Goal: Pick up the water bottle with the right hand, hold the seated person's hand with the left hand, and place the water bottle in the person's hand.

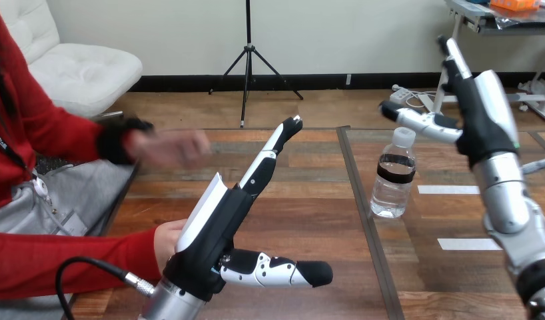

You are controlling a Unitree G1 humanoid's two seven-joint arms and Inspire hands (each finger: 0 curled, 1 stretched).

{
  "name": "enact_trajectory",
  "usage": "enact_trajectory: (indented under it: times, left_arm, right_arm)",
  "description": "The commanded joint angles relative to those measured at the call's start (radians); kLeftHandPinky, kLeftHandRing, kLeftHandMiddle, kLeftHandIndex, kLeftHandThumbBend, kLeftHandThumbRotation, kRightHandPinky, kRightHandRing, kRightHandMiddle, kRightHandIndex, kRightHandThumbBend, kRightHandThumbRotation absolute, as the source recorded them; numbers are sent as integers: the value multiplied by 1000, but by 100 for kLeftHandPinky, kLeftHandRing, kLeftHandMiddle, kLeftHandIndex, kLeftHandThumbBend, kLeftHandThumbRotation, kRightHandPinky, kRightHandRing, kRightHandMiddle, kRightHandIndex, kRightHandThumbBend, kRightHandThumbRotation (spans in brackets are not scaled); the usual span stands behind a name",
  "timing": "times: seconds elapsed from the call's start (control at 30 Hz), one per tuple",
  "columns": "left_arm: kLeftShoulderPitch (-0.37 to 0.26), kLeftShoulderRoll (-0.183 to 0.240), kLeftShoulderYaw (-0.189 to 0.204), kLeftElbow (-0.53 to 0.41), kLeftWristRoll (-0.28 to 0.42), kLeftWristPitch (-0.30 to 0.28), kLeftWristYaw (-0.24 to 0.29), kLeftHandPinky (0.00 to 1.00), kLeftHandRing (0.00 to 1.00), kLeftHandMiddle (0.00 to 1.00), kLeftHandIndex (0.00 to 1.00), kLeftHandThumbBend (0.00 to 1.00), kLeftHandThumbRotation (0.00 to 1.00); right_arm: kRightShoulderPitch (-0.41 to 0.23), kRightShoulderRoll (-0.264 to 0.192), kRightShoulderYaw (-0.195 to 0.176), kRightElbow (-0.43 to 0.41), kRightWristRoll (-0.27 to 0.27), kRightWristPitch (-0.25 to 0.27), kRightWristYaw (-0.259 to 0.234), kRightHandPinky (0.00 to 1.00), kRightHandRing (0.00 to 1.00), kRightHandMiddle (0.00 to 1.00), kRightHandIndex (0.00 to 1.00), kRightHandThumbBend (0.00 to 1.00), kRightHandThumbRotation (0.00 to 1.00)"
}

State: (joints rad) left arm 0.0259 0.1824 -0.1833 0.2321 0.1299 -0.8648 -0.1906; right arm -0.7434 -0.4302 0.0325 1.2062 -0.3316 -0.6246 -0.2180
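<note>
1. The water bottle [394, 177] is standing upright on the right half of the surface [303, 220], just right of the dark seam, with nothing touching it.
2. The right hand [486, 117] is hovering above and to the right of the bottle. Its fingers [456, 60] are pointing toward the far edge and its thumb is sticking out toward the cap without reaching it, so it's wide open and holding nothing.
3. The left hand [213, 230] is hanging over the left half, toward the near edge. It's stretching its fingers [266, 157] flat toward the far edge with the thumb splayed out right, and it's gripping nothing either.
4. The person's upper hand [180, 148] is floating above the far-left corner, well apart from both robot hands. The person's lower hand [164, 241] is sitting at the left edge right behind the left hand's palm, but it's too hidden to say if they're touching.
5. Handling-wise, I'm reading it as thin clear plastic, light, smooth and a bit squishy, and tall enough to tip easily. I'd be wrapping it around the middle at the dark label band, not at the cap, and squeezing gently.
</note>
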Motion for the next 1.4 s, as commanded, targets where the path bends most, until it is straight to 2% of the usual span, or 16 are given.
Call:
enact_trajectory:
  times: [0.0,0.13,0.23,0.33,0.47,0.83,0.93,1.13,1.23,1.37]
  left_arm:
    - [-15,11,16,-45,3,-19,6,100,100,100,100,100,57]
    - [-8,11,17,-49,1,-20,5,100,100,100,100,100,58]
    - [-5,12,20,-48,10,-28,9,100,100,100,100,100,60]
    - [0,16,21,-49,4,-30,5,100,100,100,100,100,60]
    - [5,18,20,-51,-5,-31,1,100,100,100,100,100,60]
    - [19,25,20,-52,-10,-41,-1,100,100,100,100,100,59]
    - [27,27,16,-65,-22,-25,-9,100,100,100,100,100,58]
    - [35,27,17,-66,-22,-30,-10,100,100,100,100,100,57]
    - [43,26,17,-74,-25,-21,-10,100,100,100,100,100,57]
    - [48,29,18,-77,-24,-26,-10,100,100,100,100,100,57]
  right_arm:
    - [-96,28,-1,33,13,27,-7,88,98,99,100,100,56]
    - [-99,42,-5,53,22,45,7,90,98,99,100,100,56]
    - [-103,49,15,57,-2,79,-21,90,98,99,100,100,56]
    - [-99,63,3,64,14,85,-9,90,98,99,100,100,56]
    - [-101,74,12,73,4,113,-20,87,97,99,100,100,56]
    - [-93,94,23,91,-6,145,-33,86,97,99,100,100,55]
    - [-94,96,27,97,-6,166,-20,86,98,99,100,100,55]
    - [-89,113,13,105,19,180,-7,87,98,100,100,100,52]
    - [-88,117,24,107,11,200,-14,86,98,100,100,100,53]
    - [-84,124,16,110,24,208,3,86,98,100,100,100,53]
